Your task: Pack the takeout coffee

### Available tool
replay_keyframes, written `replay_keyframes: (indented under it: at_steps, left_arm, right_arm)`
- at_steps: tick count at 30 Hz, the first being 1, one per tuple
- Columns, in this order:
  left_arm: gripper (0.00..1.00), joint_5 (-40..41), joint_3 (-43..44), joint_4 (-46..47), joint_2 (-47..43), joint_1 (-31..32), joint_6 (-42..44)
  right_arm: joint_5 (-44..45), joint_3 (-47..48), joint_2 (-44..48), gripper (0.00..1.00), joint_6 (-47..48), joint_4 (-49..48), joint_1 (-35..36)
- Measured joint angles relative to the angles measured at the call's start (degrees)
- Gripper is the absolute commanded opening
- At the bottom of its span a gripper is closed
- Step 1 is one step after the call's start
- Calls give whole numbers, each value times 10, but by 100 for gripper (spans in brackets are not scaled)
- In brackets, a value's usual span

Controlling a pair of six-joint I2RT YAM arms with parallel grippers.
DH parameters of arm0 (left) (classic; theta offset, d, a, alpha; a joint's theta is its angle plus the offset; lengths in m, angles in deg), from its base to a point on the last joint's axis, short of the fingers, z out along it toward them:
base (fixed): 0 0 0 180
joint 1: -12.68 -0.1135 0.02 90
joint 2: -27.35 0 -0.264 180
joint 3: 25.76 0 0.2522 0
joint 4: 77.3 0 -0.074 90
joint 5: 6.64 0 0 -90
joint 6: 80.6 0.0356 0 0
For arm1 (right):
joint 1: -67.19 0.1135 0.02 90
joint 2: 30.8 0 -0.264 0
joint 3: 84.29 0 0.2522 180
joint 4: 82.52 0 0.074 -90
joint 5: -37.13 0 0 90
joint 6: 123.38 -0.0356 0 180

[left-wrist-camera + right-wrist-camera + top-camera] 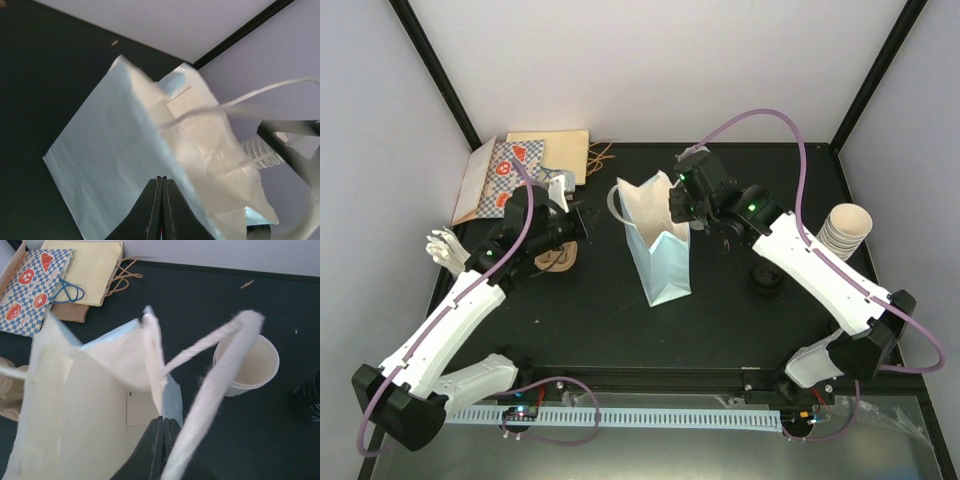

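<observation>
A light blue paper bag (658, 255) stands open in the middle of the black table, with white handles (220, 375). My right gripper (678, 212) (164, 420) is at the bag's right rim, its jaws shut on the rim's paper edge. My left gripper (576, 224) (161, 179) is shut with nothing in it, left of the bag (110, 150) and apart from it. The takeout coffee cups (846, 228) (247, 365) are a stack of cream paper cups at the right, with no lid on. Black lids (767, 281) lie between the stack and the bag.
A blue-checkered bag (505, 178) and tan paper bags (560, 148) lie flat at the back left. A brown cardboard piece (558, 258) sits under my left wrist. A crumpled white object (445, 248) lies at the left edge. Black frame posts rise at the back corners.
</observation>
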Motion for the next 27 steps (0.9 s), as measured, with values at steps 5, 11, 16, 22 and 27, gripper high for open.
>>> replay_keyframes:
  at_steps: [5, 11, 16, 22, 27]
  left_arm:
    - [2, 11, 41, 6, 23, -1, 11]
    - [2, 12, 51, 19, 55, -4, 20]
    - [2, 9, 64, 23, 87, -8, 22]
    - [2, 0, 89, 29, 110, -20, 27]
    - [11, -11, 108, 31, 118, -26, 31]
  right_arm:
    - [1, 15, -12, 1, 9, 0, -14]
    - [0, 17, -31, 1, 15, -1, -31]
    - [0, 30, -46, 2, 24, 0, -37]
    - [2, 57, -53, 6, 32, 3, -44]
    - [2, 64, -54, 18, 39, 5, -45]
